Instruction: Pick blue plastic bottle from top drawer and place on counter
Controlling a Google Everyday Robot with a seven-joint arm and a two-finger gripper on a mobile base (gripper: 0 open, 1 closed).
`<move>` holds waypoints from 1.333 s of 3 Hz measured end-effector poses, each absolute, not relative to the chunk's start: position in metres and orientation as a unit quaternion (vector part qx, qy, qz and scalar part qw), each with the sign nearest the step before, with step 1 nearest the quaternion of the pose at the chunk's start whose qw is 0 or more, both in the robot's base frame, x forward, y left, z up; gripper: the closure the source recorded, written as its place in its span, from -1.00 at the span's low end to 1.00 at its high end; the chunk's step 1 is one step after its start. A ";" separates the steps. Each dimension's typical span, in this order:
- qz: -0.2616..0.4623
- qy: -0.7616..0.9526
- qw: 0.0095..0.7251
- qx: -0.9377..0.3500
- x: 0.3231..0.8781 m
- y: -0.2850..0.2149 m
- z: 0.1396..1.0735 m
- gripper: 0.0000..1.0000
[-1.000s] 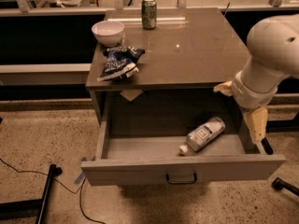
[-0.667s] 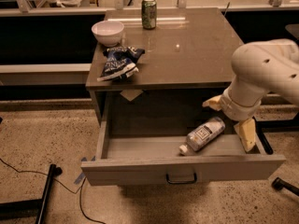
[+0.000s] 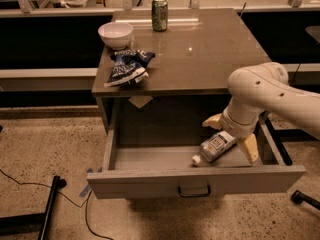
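- Grey counter [image 3: 210,59] holds a can [image 3: 159,14] at its far edge.
- Below its front edge, the open drawer [image 3: 150,181] holds the bottle [image 3: 216,146].
- Claw [image 3: 229,141] spreads wide around bottle, holding nothing.

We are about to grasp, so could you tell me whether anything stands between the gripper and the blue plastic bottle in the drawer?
Nothing visible does. The gripper hangs open right above the blue plastic bottle, which lies alone on its side in the top drawer, a finger on either side.
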State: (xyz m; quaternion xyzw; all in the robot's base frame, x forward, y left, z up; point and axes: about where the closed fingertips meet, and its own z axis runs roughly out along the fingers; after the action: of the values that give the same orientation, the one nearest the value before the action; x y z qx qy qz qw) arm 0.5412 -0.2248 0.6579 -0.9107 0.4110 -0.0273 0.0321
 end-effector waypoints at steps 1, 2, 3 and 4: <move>-0.019 0.392 0.028 -0.919 0.554 -0.223 0.635 -1.00; -0.011 0.396 0.028 -0.918 0.564 -0.221 0.613 -0.50; -0.010 0.408 0.040 -0.912 0.570 -0.220 0.612 -0.03; 0.003 0.432 0.072 -0.899 0.576 -0.218 0.628 0.43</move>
State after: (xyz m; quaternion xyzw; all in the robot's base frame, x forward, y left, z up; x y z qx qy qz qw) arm 0.5762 -0.2180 0.6276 -0.8989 0.4322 0.0034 0.0720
